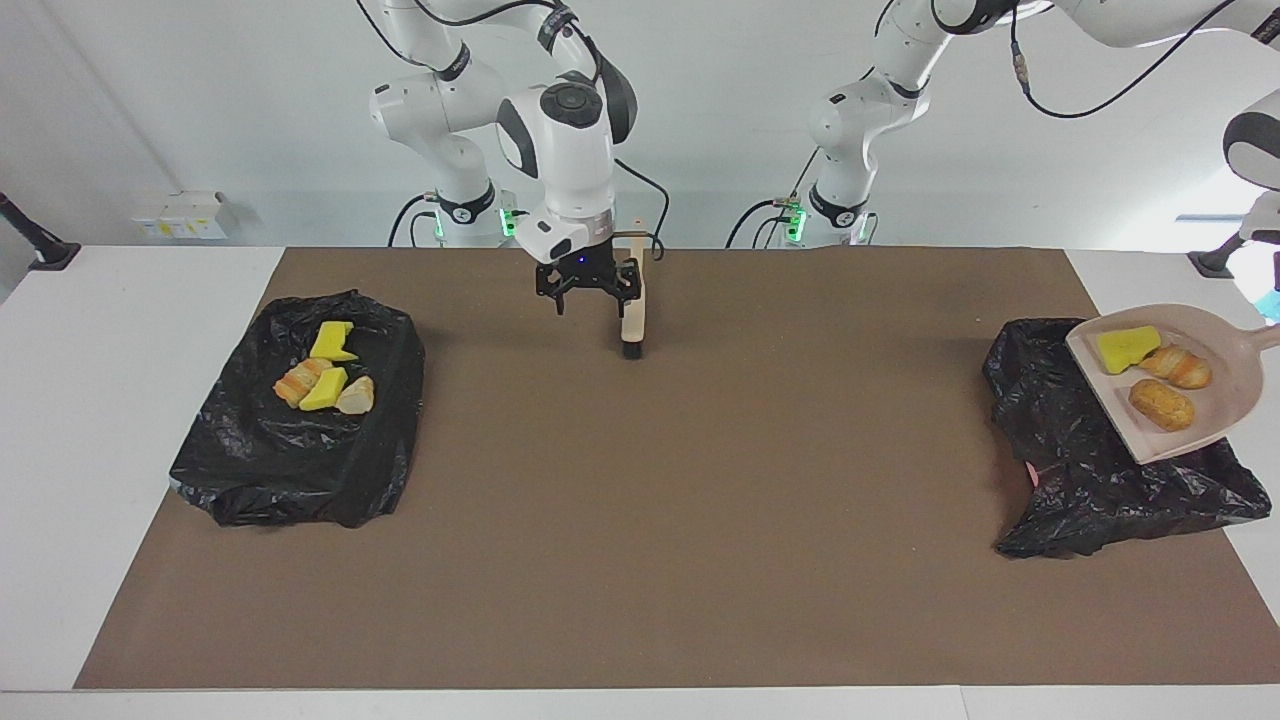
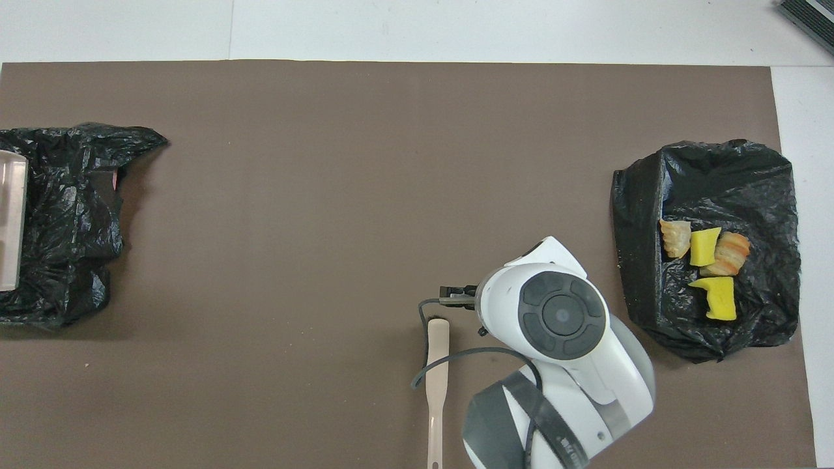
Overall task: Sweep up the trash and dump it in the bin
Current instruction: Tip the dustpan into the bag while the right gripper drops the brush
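A beige dustpan point(image 1: 1170, 385) hangs tilted over the black-bagged bin point(image 1: 1090, 470) at the left arm's end. It carries three scraps of trash: a yellow sponge chunk point(image 1: 1128, 348) and two bread pieces point(image 1: 1162, 404). My left gripper point(image 1: 1268, 300) is at the view's edge, shut on the dustpan's handle. In the overhead view only the pan's edge point(image 2: 12, 221) shows. A second black-bagged bin point(image 1: 300, 420) at the right arm's end has several scraps point(image 1: 325, 375) on it. My right gripper point(image 1: 590, 290) is open and empty, well above the mat beside the brush point(image 1: 632, 315), which lies flat.
A brown mat point(image 1: 640, 520) covers the table. The brush also shows in the overhead view point(image 2: 436, 378), beside the right arm's wrist point(image 2: 560, 319), which partly hides the gripper there. A small pink bit point(image 1: 1031, 472) shows at the edge of the bin under the dustpan. A white box stands behind the table.
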Available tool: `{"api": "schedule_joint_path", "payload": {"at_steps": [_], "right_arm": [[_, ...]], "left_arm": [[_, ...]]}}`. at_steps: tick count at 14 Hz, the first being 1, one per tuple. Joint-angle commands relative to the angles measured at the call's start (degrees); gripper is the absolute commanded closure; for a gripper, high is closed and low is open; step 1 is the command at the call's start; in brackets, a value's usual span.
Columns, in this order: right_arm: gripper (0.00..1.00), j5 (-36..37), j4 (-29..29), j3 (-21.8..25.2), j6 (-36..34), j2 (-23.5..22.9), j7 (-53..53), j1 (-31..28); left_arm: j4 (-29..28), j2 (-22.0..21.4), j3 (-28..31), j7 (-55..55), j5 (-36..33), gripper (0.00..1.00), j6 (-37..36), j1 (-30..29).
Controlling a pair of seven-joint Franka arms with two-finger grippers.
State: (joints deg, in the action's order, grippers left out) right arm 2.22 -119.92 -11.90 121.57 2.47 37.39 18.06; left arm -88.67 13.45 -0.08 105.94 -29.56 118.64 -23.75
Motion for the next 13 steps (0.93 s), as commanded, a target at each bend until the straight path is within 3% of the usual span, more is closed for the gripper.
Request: {"api": "schedule_joint_path", "payload": {"at_steps": [1,4,7,13], "right_arm": [[0.00,1.6,3.9,-0.8,-1.4,0.0,-1.2,-4.6],[0.00,1.6,6.9,-0.7,-3.9,0.3,-2.8,-6.2],[0.00,1.5,8.0,-0.8,-5.5,1.2,-4.7,-9.1],[0.00,1.4,12.9,0.2,-12.3,2.1,-10.7,-13.1]], "left_arm": [[-4.9,-2.8,0.5,-4.1,-8.4,1.00,5.6,0.6],[-12.0,-7.6,0.5,-6.2,-14.3,1.00,12.4,0.9],[-12.5,-9.3,0.4,-9.3,-19.6,1.00,12.1,2.7],[-11.9,-12.5,0.0,-9.1,-22.5,1.00,11.2,4.2]]}}
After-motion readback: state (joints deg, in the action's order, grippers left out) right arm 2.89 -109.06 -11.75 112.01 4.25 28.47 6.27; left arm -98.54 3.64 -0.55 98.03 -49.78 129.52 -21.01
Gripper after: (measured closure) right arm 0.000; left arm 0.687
